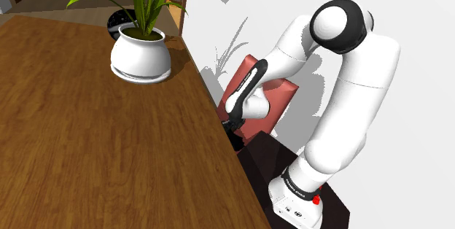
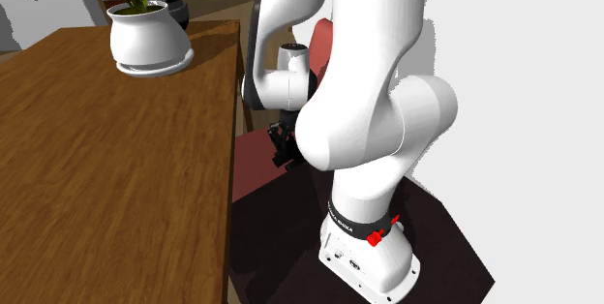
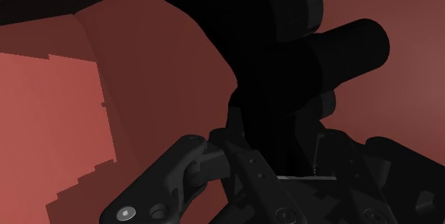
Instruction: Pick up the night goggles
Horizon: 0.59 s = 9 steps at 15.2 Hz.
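Reaching down past the edge of the wooden table point(image 1: 95, 147), low over the red chair point(image 1: 281, 92) seat. Holding the black goggles point(image 3: 299, 65) in the gripper point(image 3: 278, 187), fingers closed partway onto the body from both sides. Twin tubes sticking out ahead of the hand, red seat behind. Can't tell about contact with the seat. White plant pot point(image 1: 141, 52) well apart, far up the table.

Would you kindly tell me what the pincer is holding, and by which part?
The black night goggles, clasped in the pincer by the body behind the two tubes.
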Each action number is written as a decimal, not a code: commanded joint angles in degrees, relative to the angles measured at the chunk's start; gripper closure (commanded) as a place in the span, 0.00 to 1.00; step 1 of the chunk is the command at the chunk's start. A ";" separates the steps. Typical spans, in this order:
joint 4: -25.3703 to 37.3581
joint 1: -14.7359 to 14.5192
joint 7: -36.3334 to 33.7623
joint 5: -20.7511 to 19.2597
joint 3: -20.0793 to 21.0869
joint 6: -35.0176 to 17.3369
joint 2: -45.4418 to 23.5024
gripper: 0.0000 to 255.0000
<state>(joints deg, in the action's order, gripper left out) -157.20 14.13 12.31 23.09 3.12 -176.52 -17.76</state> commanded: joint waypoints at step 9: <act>-2.22 -5.80 -4.75 -5.40 -6.89 6.38 8.31 1.00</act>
<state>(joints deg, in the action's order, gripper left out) -159.09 8.95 8.25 18.67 -2.83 -171.03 -10.67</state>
